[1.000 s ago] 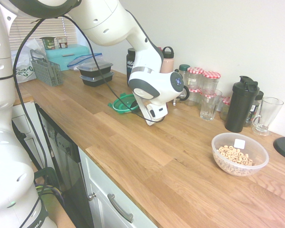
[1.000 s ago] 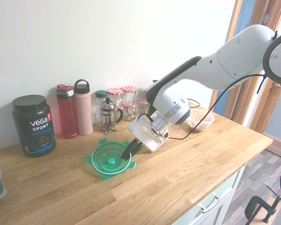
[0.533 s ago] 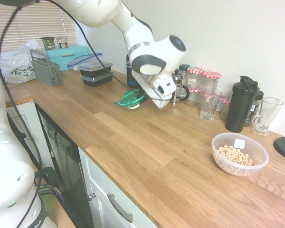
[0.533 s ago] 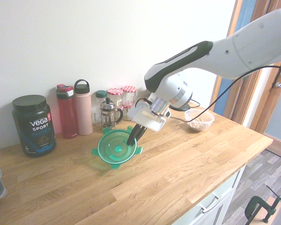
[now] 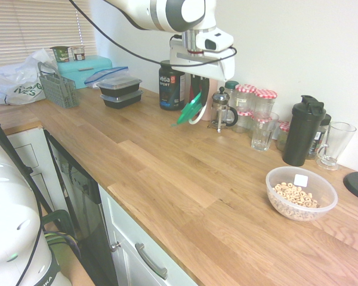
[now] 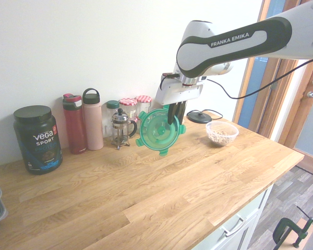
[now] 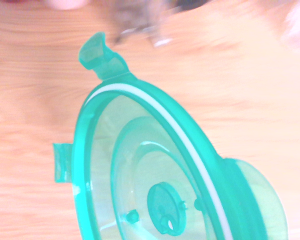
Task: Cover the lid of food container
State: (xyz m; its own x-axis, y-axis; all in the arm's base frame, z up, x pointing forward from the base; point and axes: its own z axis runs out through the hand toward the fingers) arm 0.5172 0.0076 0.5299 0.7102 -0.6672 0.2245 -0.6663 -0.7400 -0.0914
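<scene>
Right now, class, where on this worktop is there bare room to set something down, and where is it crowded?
The front half of the counter is bare wood, from the black meal boxes to the food container. The back wall is crowded: protein tub, bottles, French press, jars, glasses. The gripper holds the lid in the air.

The lid (image 6: 159, 130) hung on edge from the fingers (image 6: 173, 117), above the desk (image 6: 161, 192); the bowl (image 6: 222, 133) sat well apart, jars (image 6: 135, 112) just behind.
</scene>
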